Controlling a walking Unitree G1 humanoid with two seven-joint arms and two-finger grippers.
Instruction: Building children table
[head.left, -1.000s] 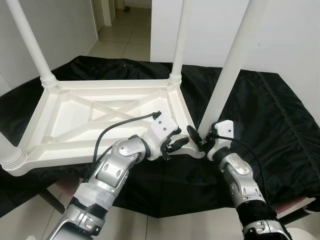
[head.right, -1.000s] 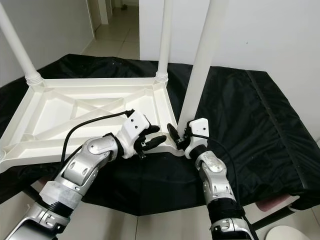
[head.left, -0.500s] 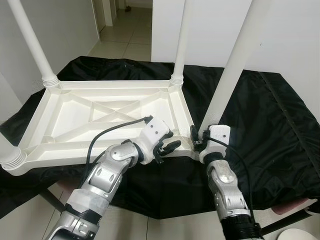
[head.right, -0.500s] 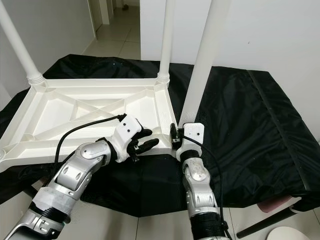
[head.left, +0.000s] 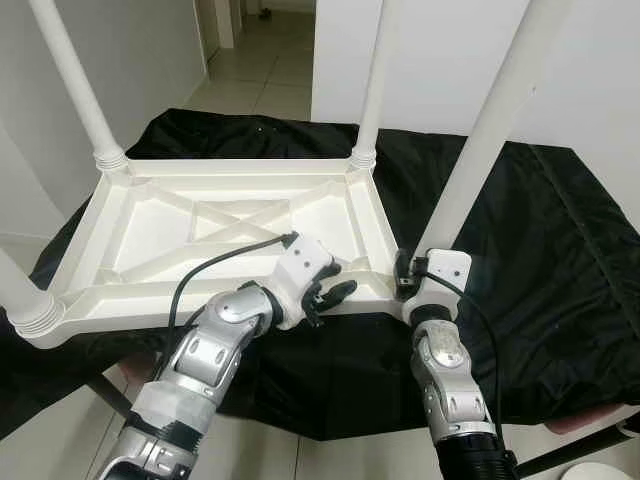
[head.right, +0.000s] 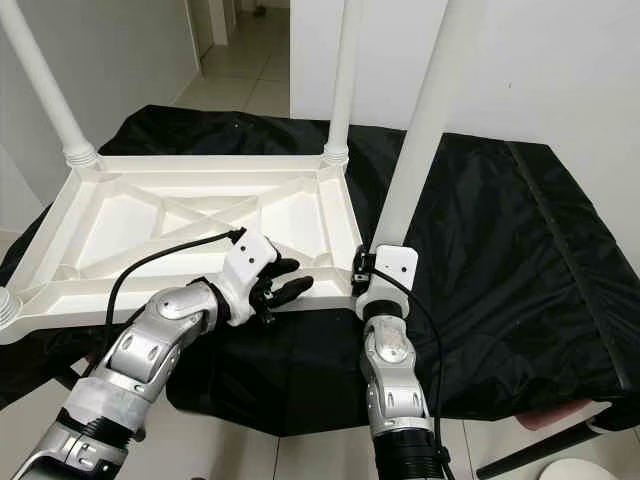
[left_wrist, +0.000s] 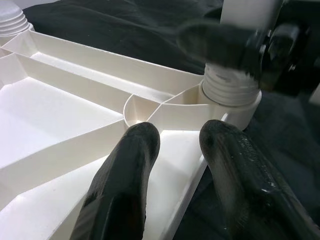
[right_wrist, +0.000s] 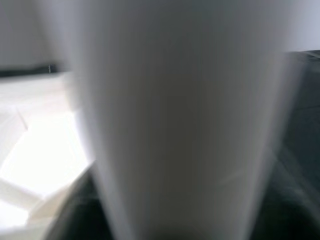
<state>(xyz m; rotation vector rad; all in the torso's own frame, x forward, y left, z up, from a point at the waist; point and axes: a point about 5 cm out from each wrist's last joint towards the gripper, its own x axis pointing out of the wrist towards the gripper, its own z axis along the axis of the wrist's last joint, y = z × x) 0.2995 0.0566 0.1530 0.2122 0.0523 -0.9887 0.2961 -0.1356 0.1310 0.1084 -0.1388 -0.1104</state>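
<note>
The white children's table (head.left: 230, 235) lies upside down on a black cloth (head.left: 540, 240) that covers the desk, its ribbed underside up and 4 legs standing in its corner sockets. The leg at 4 o'clock (head.left: 480, 150), nearest the robot's right side, is the one in hand.

The right hand (head.left: 403, 280) sits at the base of that leg, just above the socket; its wrist view is a blur of white leg very close up, and whether its fingers are closed on the leg cannot be told. The left hand (head.left: 328, 296) rests at the frame's near rim at about 6 o'clock, its fingers (left_wrist: 125, 185) spread apart over the rim (left_wrist: 187, 165), gripping nothing.

To seat the leg well, the left hand should probably brace the frame while the right keeps the leg upright and turns it squarely into the threaded socket (left_wrist: 231, 95).
</note>
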